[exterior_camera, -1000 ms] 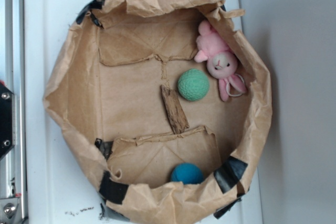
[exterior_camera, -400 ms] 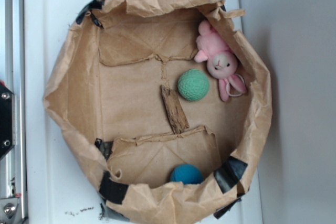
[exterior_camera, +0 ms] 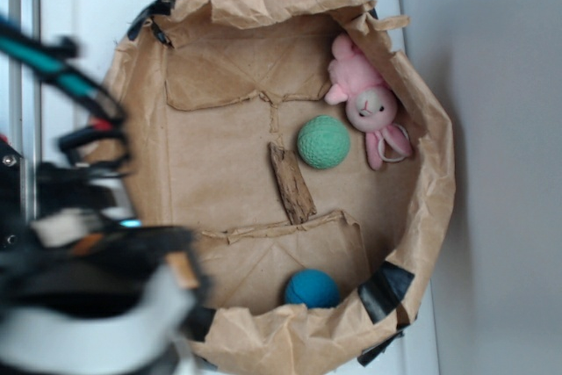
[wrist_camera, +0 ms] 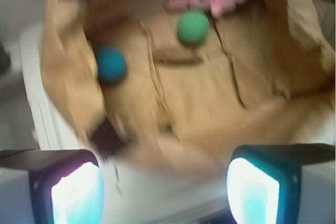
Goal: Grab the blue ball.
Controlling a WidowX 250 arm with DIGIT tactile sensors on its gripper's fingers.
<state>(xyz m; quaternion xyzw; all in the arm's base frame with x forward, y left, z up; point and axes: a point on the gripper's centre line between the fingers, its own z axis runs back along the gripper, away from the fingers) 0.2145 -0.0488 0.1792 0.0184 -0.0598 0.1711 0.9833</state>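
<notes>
The blue ball (exterior_camera: pixel 312 288) lies inside a brown paper bag (exterior_camera: pixel 114 120), against the bag's near wall. In the wrist view the blue ball (wrist_camera: pixel 111 64) sits upper left, well ahead of my gripper (wrist_camera: pixel 165 182). The gripper is open, its two fingers (wrist_camera: pixel 79 192) wide apart with nothing between them, over the white surface just outside the bag's rim. My arm (exterior_camera: pixel 97 305) shows as a motion-blurred shape at the lower left of the exterior view, left of the ball.
A mint-green knit ball (exterior_camera: pixel 323 142) lies mid-bag, beside a pink plush bunny (exterior_camera: pixel 369 103) at the bag's right wall. A brown bark strip (exterior_camera: pixel 291 183) lies in the middle. The bag stands on a white tray (exterior_camera: pixel 88 6); black tape (exterior_camera: pixel 386 292) patches its rim.
My arm has swung into the exterior view from the left and now covers the bag's lower left corner. The balls, bunny and bark have not moved.
</notes>
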